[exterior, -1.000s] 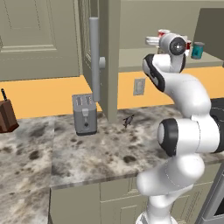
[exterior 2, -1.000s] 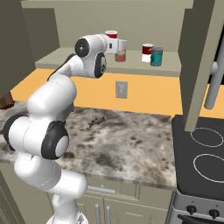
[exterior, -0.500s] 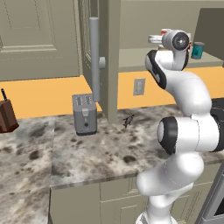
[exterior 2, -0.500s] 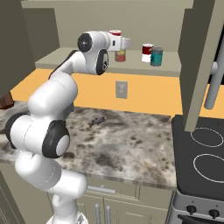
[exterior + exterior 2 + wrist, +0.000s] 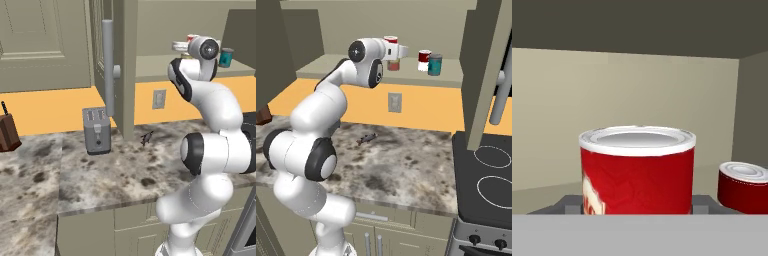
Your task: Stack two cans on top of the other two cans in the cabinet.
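Note:
My gripper point(image 5: 393, 48) is shut on the bright red can point(image 5: 390, 40) and holds it up at the cabinet shelf point(image 5: 331, 67). In the hand view the red can point(image 5: 637, 170) stands upright between my fingertips point(image 5: 569, 204). Right below it sits the short brownish can point(image 5: 393, 64); I cannot tell whether the two touch. Further right on the shelf are the dark-red-and-white can point(image 5: 424, 60) and the teal can point(image 5: 434, 65). The teal can point(image 5: 226, 56) also peeks out behind my hand in the left base view. The dark red can point(image 5: 743, 186) lies right of the held one.
The open cabinet door point(image 5: 483, 75) with its grey bar handle point(image 5: 498, 95) hangs at the right, over the stove point(image 5: 491, 175). A toaster point(image 5: 97, 131) and a knife block point(image 5: 7, 132) stand on the marble counter point(image 5: 115, 175). A small dark thing point(image 5: 367, 138) lies near the wall outlet.
My hand has carried the red can slightly up and further along the shelf, to above the brownish can. The other cans have not moved.

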You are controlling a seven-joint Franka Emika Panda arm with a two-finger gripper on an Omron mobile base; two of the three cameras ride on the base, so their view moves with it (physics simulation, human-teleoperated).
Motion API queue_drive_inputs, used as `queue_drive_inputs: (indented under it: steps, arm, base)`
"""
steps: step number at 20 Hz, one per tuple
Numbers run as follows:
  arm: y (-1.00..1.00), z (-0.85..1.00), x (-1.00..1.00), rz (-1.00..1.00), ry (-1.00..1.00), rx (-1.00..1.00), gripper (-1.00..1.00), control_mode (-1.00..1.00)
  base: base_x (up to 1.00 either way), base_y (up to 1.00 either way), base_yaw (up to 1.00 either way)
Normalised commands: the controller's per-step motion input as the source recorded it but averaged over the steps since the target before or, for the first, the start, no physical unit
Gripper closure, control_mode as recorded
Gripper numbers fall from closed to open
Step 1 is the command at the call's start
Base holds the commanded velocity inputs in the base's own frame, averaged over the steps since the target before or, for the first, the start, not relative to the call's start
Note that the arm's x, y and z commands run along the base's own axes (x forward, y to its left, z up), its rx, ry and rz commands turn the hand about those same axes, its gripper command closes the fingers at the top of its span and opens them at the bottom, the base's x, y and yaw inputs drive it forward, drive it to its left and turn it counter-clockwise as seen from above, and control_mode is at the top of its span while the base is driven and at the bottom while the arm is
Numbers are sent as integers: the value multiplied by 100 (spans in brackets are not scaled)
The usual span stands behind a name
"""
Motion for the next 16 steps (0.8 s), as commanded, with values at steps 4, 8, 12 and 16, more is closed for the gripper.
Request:
queue_drive_inputs:
  steps: [4, 8, 12, 16]
  arm:
    - [-3, -5, 10, 0, 0, 0, 100, -100]
    - [0, 0, 6, 0, 0, 0, 100, -100]
    - [0, 0, 3, 0, 0, 0, 100, -100]
    - [2, 0, 10, 0, 0, 0, 100, -100]
  base:
    - [0, 0, 0]
    - [0, 0, 0]
    - [0, 0, 0]
    - [0, 0, 0]
